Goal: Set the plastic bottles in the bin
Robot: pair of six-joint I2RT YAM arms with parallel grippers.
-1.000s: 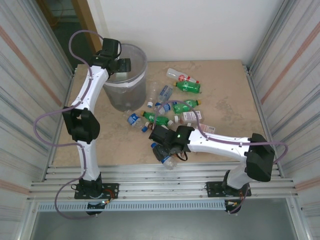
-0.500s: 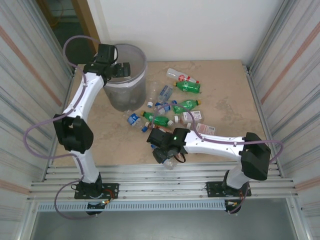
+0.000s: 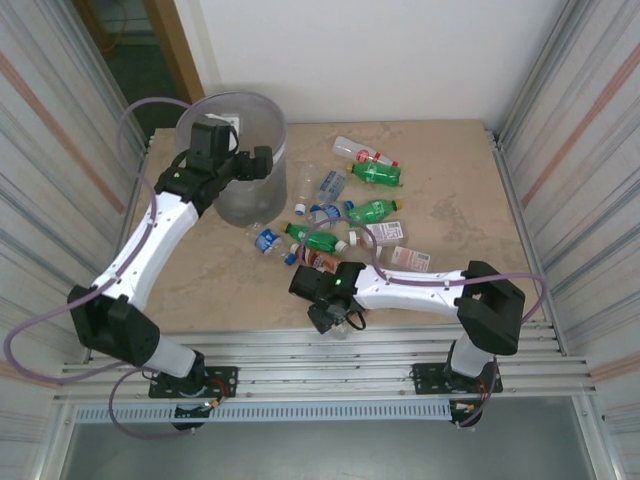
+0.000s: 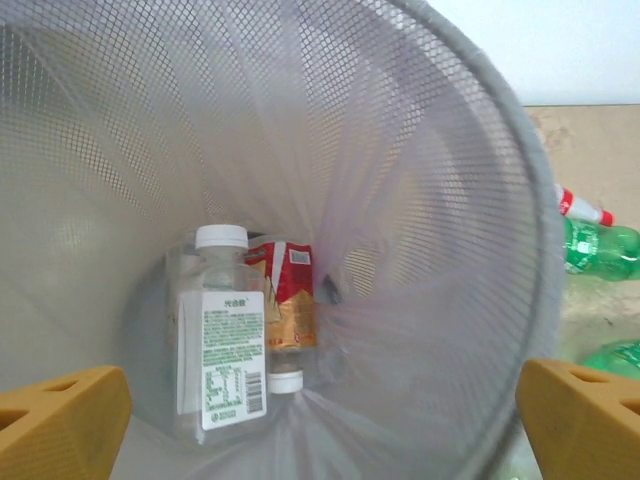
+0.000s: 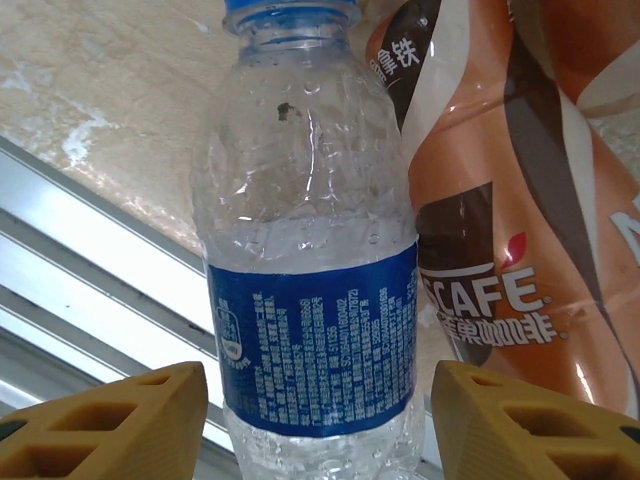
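Clear blue-labelled bottle (image 5: 310,300) sits between the fingers (image 5: 110,420) of my right end effector (image 5: 315,430); pinched or not, I cannot tell. At upper left, my left end effector (image 4: 320,425) gapes over the bin (image 4: 450,150).

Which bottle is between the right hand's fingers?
The clear bottle with blue label and cap, centred in the right hand; the orange-brown coffee bottle lies beside it.
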